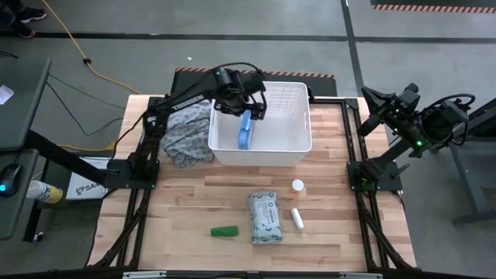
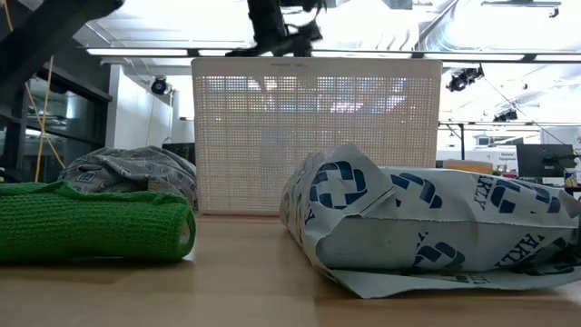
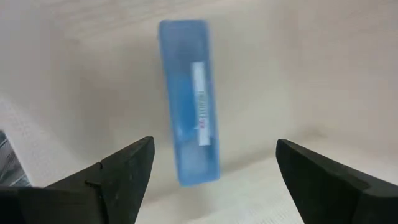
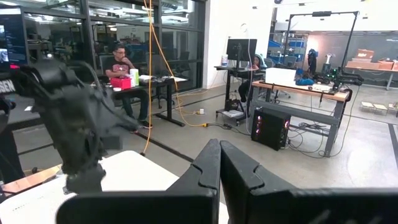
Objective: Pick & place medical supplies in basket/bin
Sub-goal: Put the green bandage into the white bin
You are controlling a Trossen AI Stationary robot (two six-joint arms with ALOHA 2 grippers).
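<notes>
Cloth (image 1: 188,132) touches basket (image 1: 298,147); soft pack (image 1: 266,217) lies apart.

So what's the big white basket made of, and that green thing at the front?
The basket looks like hard white plastic: its walls are a fine grid of tiny holes that light shines through. The green bar seems soft and woven, like stretchy bandage cloth, since a ribbed knit texture shows up close, though I can't be sure.

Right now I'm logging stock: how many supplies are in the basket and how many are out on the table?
In the basket: 1, the blue packet
On the table: 4, green bar, soft pack, vial, white tube
Total: 5
</notes>
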